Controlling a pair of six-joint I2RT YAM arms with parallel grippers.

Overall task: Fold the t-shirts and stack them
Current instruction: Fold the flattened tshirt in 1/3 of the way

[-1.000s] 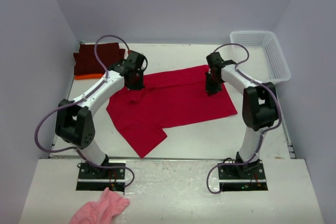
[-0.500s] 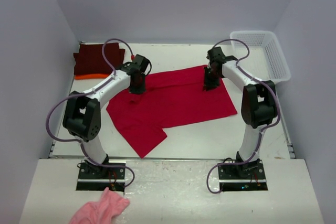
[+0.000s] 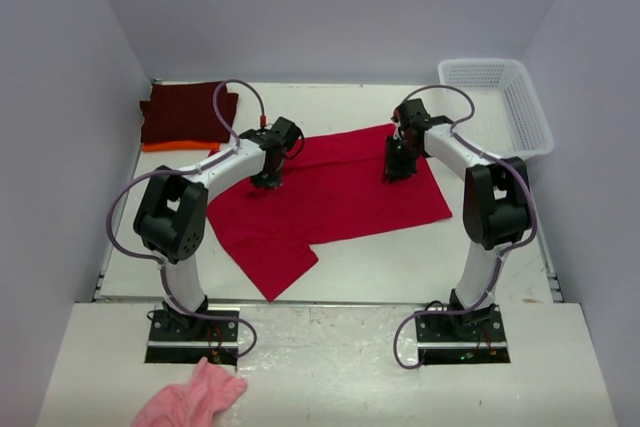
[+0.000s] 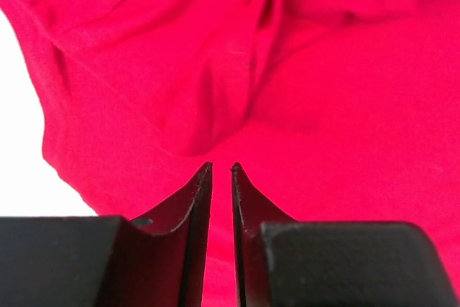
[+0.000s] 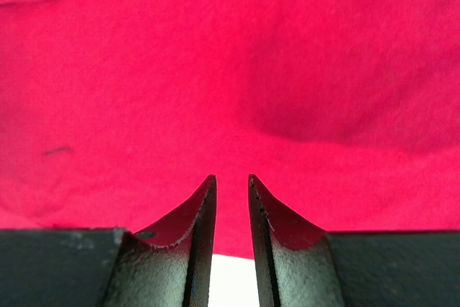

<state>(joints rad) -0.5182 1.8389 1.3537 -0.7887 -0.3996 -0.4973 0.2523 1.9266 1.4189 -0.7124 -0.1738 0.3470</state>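
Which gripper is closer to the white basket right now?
Right. The right gripper is over the red shirt, just left of the basket; the left gripper is farther left, across the shirt.

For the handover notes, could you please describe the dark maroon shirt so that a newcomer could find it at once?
Go to the far left corner of the white table. There the dark maroon shirt lies folded on an orange shirt, whose edge peeks out at the near side. Unlike the bright red shirt spread open mid-table, it is folded and much darker.
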